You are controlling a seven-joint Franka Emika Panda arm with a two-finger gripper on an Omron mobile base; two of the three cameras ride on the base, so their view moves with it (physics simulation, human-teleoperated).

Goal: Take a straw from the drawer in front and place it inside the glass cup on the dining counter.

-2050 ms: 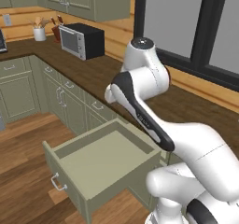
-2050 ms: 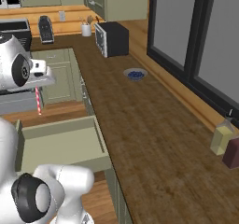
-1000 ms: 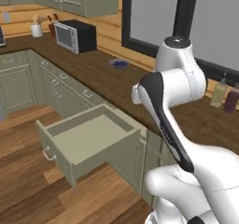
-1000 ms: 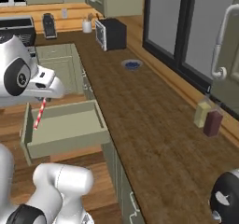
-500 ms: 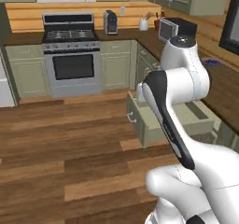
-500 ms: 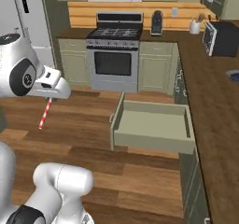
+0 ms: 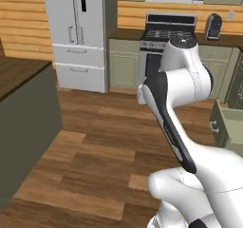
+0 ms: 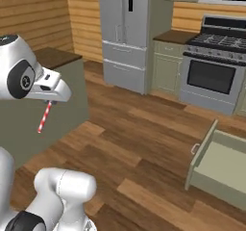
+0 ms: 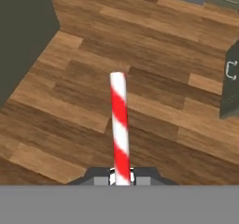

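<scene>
Transport stage, as judged from the scene. The straw (image 8: 44,116) is already out of the drawer (image 8: 222,165), which stands open and looks empty at the right of the right base view. The gripper (image 8: 49,101) carries the straw above the wooden floor (image 8: 139,143), its jaws closed on the upper end so that the straw hangs down, tilted slightly. Still to be done: reaching the dining bench (image 7: 19,70), finding the glass cup, which cannot be made out here, and lowering the straw into it. The bench shows as a dark wood top on a dull green base at the left of the left base view, near the arm but not yet under the gripper. The straw (image 9: 119,125) is a thin, straight stick with red and white spiral stripes; in the hand view it rises from between the fingertips.
</scene>
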